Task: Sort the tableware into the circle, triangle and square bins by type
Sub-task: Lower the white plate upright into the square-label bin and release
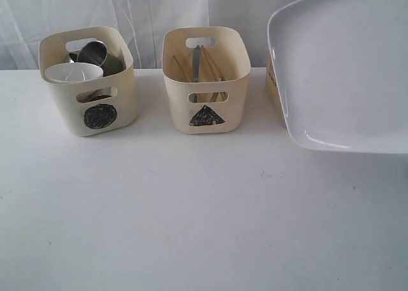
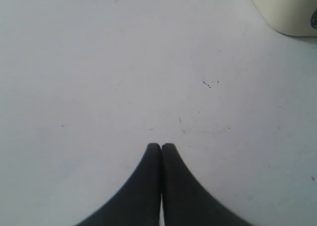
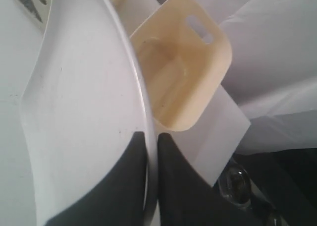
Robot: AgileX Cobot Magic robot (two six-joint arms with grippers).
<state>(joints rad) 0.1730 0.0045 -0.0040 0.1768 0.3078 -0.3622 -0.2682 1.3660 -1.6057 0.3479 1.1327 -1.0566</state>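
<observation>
Two bins, circle bin (image 1: pixel 69 106) and triangle bin (image 1: pixel 178 99), stand filled on the counter (image 1: pixel 191 214); right pincer (image 3: pixel 151 138) clamps the large white plate (image 1: pixel 344 74) by its rim, the plate screening the square bin (image 3: pixel 198 57); left pincer (image 2: pixel 161 146) pressed together.

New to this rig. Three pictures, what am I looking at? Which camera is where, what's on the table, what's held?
This is a two-armed robot with a pincer gripper on each arm. The exterior view comes from a camera off the arms, facing the white table. The other two cameras ride on the wrists and look along the grippers. On the table stand a circle bin holding a steel mug and a small white bowl, and a triangle bin holding cutlery and chopsticks. The left gripper is shut on nothing, over bare table. The right gripper pinches the rim of a large white plate beside a third bin, which looks empty.
</observation>
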